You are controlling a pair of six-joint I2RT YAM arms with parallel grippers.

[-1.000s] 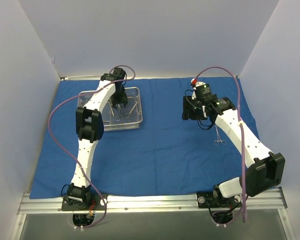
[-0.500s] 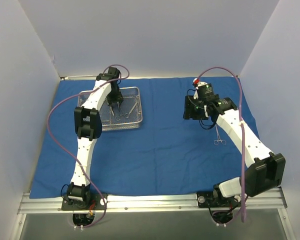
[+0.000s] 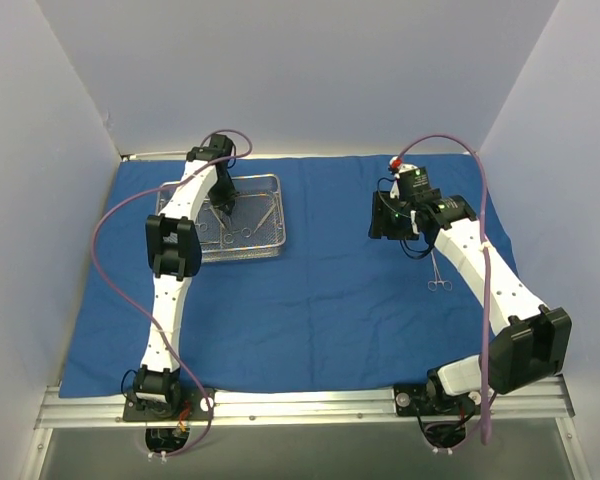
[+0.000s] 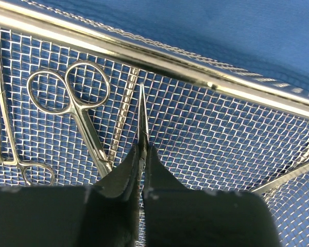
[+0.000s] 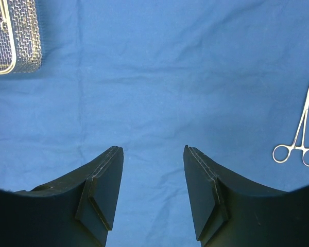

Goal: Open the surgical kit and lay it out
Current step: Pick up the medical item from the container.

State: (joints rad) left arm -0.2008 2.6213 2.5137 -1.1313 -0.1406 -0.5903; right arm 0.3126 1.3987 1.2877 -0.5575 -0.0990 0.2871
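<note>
Two fingers [image 4: 121, 177] of the left gripper [image 4: 141, 154] press together with no gap between them, pinching a pointed instrument [image 4: 142, 116]. Its thin silver tip sticks out past the fingertips toward the far rim of the wire-mesh tray [image 4: 195, 67]. The grip sits inside the tray, low over the mesh floor. Just beside the held piece, on the left in the wrist view, a pair of scissors [image 4: 87, 121] lies flat on the mesh with its two ring handles toward the rim. A second ring-handled instrument [image 4: 5, 139] lies further left, partly cut off by the picture's edge. Another slim silver tip [image 4: 283, 177] shows at the tray's opposite side.

From above, the left gripper [image 3: 223, 203] points down into the tray's far half, and the tray itself rests on the blue cloth [image 3: 330, 300], which spreads out flat beyond the tray on every side.

Well apart from the tray, the right gripper [image 5: 153, 154] hangs over bare cloth with its jaws roughly half open and nothing between them. A lone clamp [image 5: 298, 134] lies on the cloth on the side of that gripper away from the tray, with its rings toward the arm bases and its tips pointing away from them.
</note>
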